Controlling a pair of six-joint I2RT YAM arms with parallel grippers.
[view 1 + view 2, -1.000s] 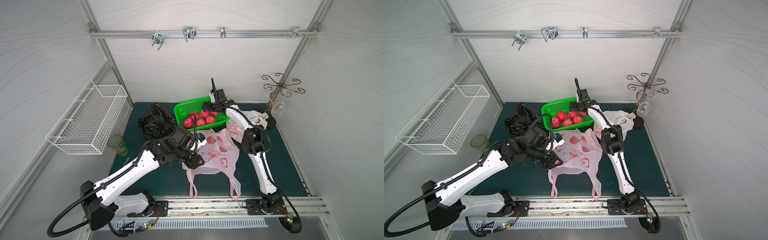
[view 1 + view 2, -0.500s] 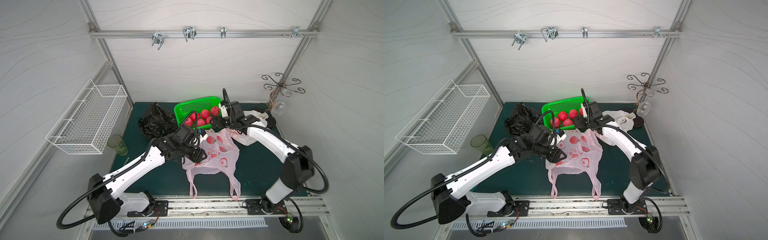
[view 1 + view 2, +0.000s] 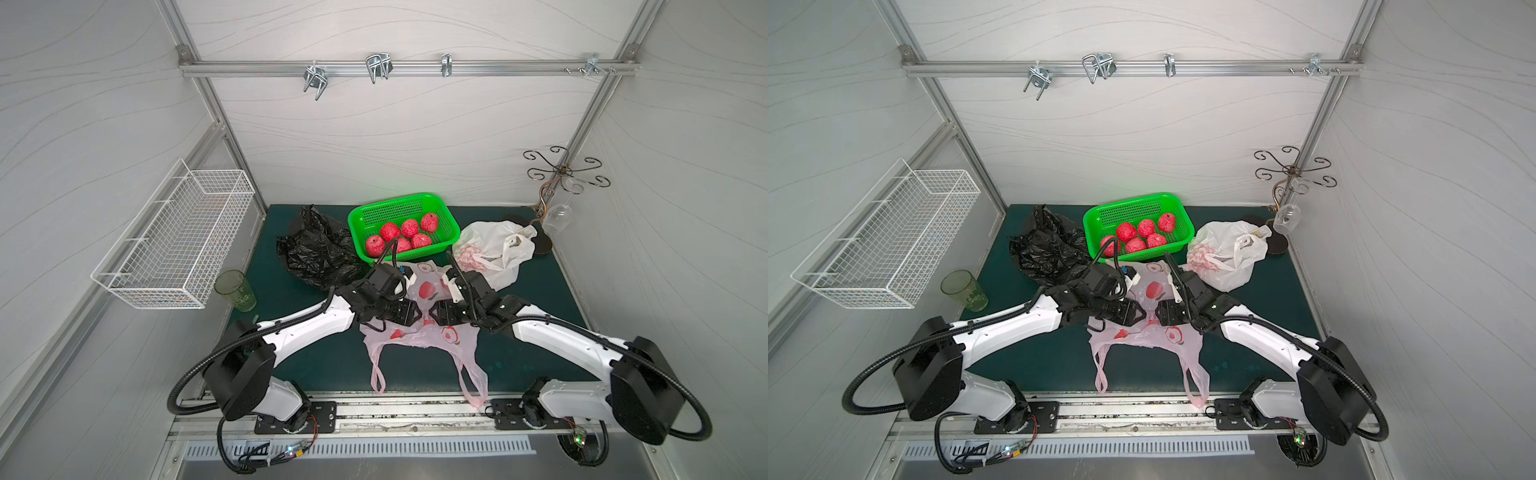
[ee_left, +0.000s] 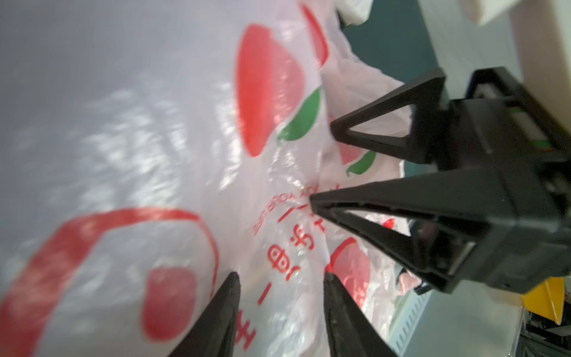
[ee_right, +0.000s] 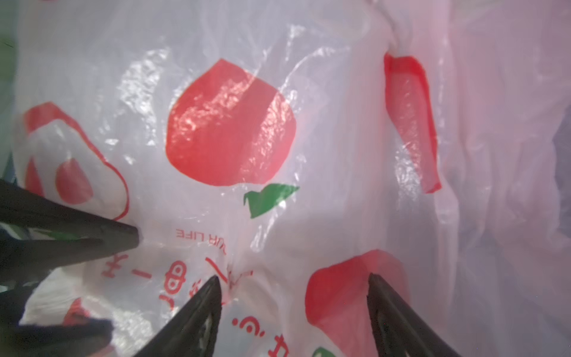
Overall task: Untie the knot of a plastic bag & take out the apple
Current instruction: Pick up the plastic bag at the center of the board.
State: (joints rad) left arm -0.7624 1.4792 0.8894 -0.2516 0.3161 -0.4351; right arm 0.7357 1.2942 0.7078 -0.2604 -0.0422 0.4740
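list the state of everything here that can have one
pink printed plastic bag: lying down, handles untied
left gripper: partly open
right gripper: open
green plastic basket: holds six red apples
black plastic bag: crumpled
white plastic bag: slumped, handles loose
green translucent tumbler: upright

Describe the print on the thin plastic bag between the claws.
The pale pink plastic bag shows red apples, green leaves, red lettering; clearest in right wrist view.

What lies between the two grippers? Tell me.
Only the bag: its printed film spans the gap between left gripper and right gripper, seen in the left wrist view and both top views.
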